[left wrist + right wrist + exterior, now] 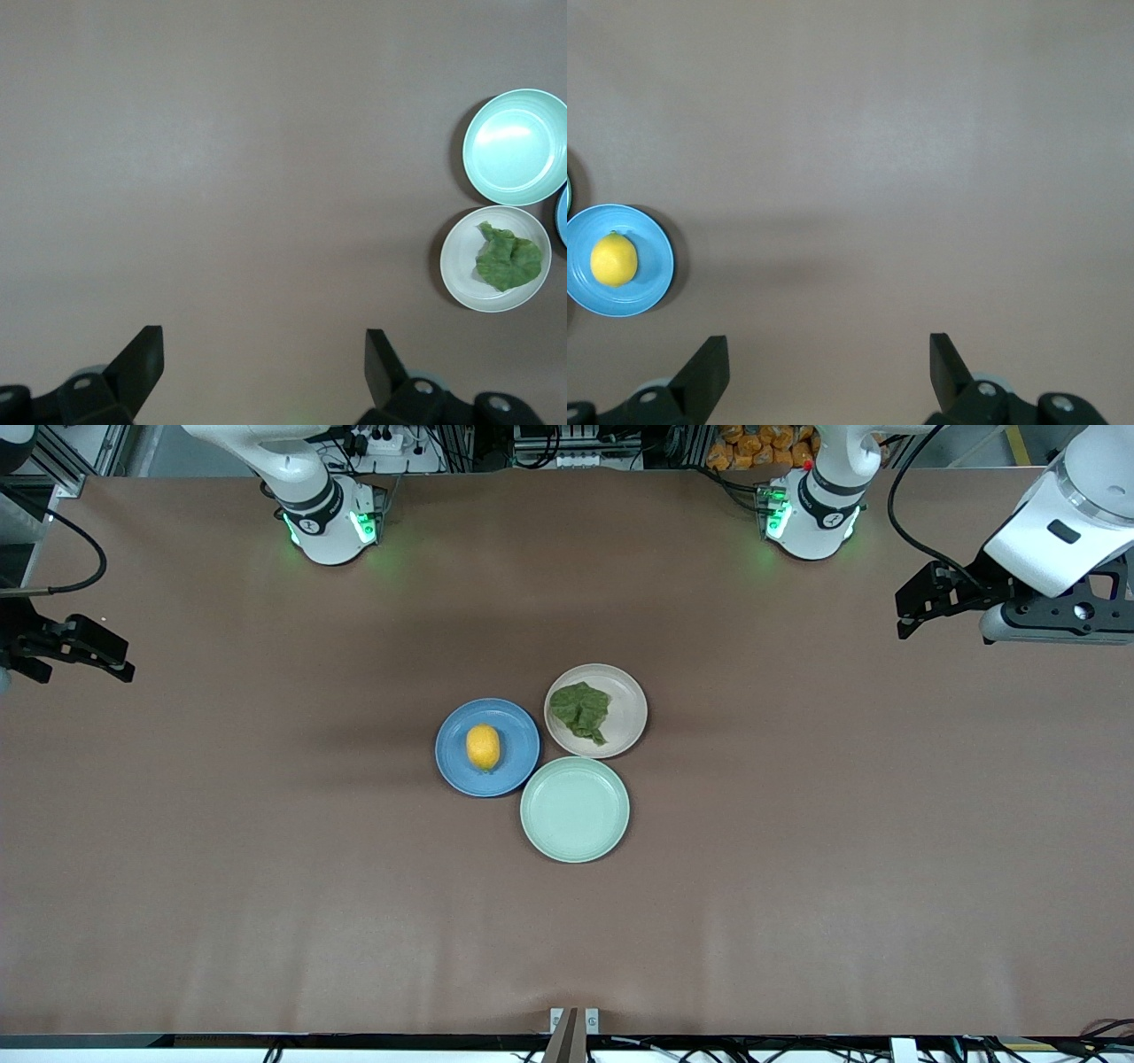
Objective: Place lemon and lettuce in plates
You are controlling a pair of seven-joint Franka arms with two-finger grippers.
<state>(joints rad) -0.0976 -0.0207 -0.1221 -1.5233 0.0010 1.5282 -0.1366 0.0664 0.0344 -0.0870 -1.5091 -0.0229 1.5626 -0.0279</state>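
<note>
The lemon (483, 747) lies in the blue plate (454, 766) near the table's middle; both show in the right wrist view, lemon (613, 259) on plate (651, 274). The lettuce (581, 710) lies in the beige-pink plate (625, 713), and in the left wrist view the lettuce (507, 258) is on that plate (461, 270). My left gripper (912, 607) is open and empty, raised over the left arm's end of the table; its own view (264, 354) shows bare table between the fingers. My right gripper (97, 657) is open and empty over the right arm's end, also seen in its own view (829, 359).
An empty mint-green plate (575, 809) sits touching both other plates, nearer the front camera; it also shows in the left wrist view (516, 146). The brown table cover (266, 850) stretches wide around the three plates.
</note>
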